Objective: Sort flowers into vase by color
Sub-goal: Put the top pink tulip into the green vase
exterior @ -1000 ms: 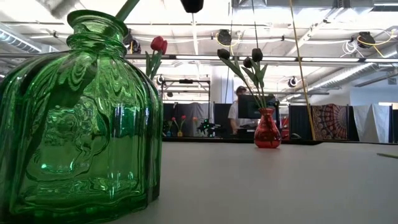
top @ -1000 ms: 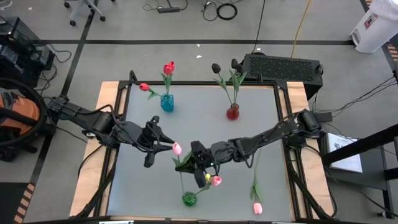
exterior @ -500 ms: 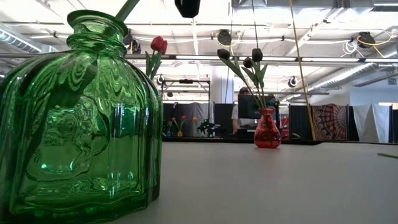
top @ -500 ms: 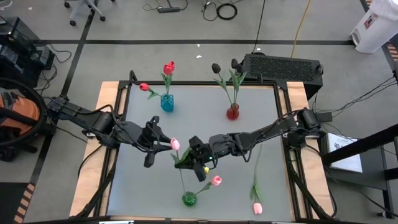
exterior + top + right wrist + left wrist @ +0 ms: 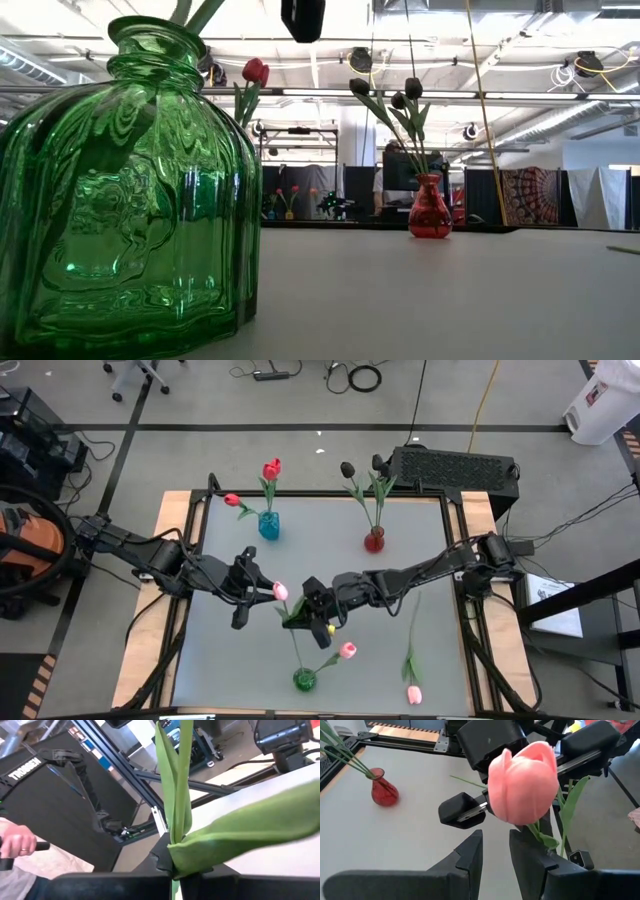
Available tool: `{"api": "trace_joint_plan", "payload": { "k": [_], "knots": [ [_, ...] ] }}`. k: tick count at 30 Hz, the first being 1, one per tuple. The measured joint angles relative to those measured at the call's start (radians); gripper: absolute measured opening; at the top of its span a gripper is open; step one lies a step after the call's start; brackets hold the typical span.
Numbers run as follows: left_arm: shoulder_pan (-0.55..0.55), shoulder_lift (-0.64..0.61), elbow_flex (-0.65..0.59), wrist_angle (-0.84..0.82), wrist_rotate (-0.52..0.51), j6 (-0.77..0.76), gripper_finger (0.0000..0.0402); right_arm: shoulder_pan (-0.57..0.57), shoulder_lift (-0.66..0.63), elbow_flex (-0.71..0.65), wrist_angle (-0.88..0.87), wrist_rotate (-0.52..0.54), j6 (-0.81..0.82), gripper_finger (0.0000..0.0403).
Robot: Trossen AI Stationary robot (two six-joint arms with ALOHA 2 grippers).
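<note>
Grey surface (image 5: 430,560) on a wooden frame, cables on the floor behind. Left to right: left end effector (image 5: 268,593), fingers parted, just beside a pink tulip (image 5: 283,593) without gripping it; right end effector (image 5: 305,610), pressed together on that tulip's stem above the green vase (image 5: 304,680); blue vase (image 5: 268,526); red vase (image 5: 374,541); another pink tulip (image 5: 412,693) lying flat.

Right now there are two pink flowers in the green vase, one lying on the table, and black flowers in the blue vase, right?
Almost. The high view shows the black flowers in the red vase; the blue vase holds red flowers. The rest fits: two pink flowers in the green vase, one lying on the table.
</note>
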Motion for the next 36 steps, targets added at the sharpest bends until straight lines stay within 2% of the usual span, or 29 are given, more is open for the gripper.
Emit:
{"api": "trace_joint_plan", "payload": {
  "k": [18,36],
  "knots": [
    [0.0,0.0,0.0,0.001,0.0,0.0,0.0102,0.012,0.0,0.0,-0.002,0.002,-0.041,0.0],
    [0.0,0.0,0.0,0.02,0.0,-0.001,0.0102,0.059,0.0,0.0,-0.001,0.004,-0.189,0.0003]
  ]
}}
